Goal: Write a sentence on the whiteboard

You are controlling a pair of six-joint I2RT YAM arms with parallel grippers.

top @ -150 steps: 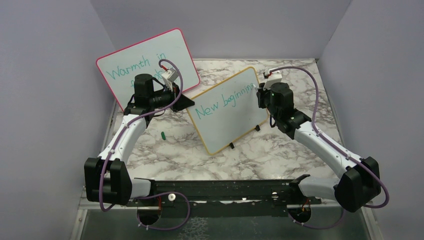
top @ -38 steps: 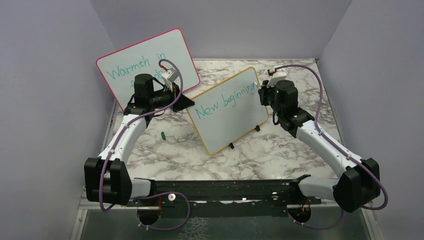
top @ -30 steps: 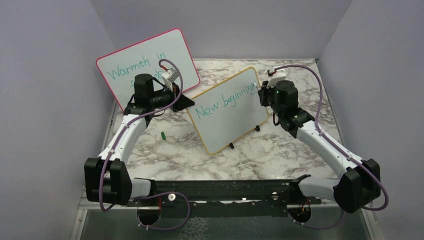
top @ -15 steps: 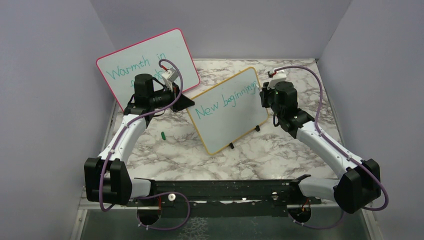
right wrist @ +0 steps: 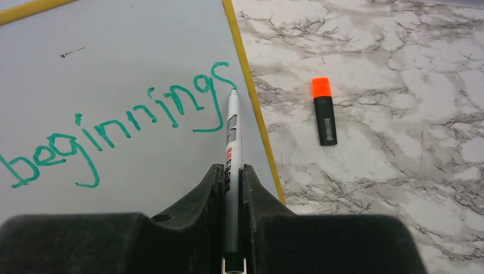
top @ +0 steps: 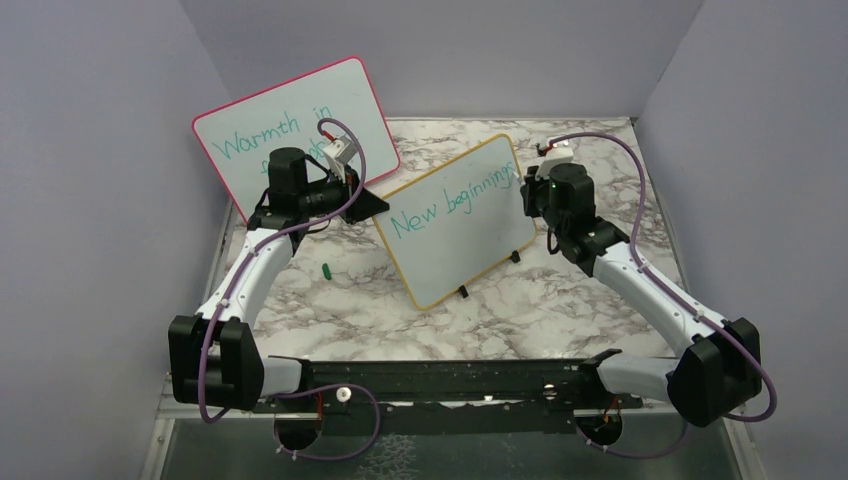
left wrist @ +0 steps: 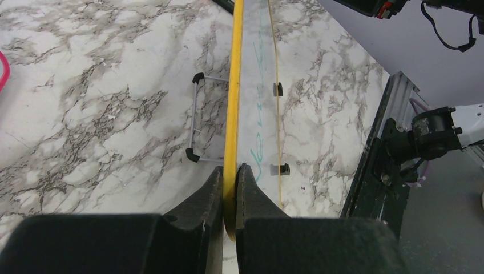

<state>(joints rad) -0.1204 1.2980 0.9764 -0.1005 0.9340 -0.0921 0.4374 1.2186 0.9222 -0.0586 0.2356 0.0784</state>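
Note:
The whiteboard point(top: 470, 250), yellow-framed, stands tilted mid-table on small black feet. The sentence point(top: 455, 200) reads "New beginnings" in teal, slanting up to the right. My left gripper point(top: 375, 203) is shut on the board's left edge; the left wrist view shows the yellow frame point(left wrist: 234, 85) pinched between the fingers of the left gripper point(left wrist: 230, 170). My right gripper point(right wrist: 233, 171) is shut on a white marker point(right wrist: 231, 134). Its tip rests on the whiteboard point(right wrist: 114, 57) by the final "s" of "beginnings" point(right wrist: 131, 123), close to the right frame. From above, the right gripper point(top: 527, 187) sits at the board's upper right corner.
A larger pink-framed whiteboard point(top: 300, 110) with teal writing leans at the back left, behind the left arm. A small green cap point(top: 326, 269) lies left of the yellow board. An orange-capped black highlighter point(right wrist: 324, 111) lies right of it. A wire stand point(left wrist: 195, 117) props the board from behind.
The right gripper has drifted slightly right along the board's top edge, and the word has grown from "beginnin" to "beginnings". The left arm and board have stayed still.

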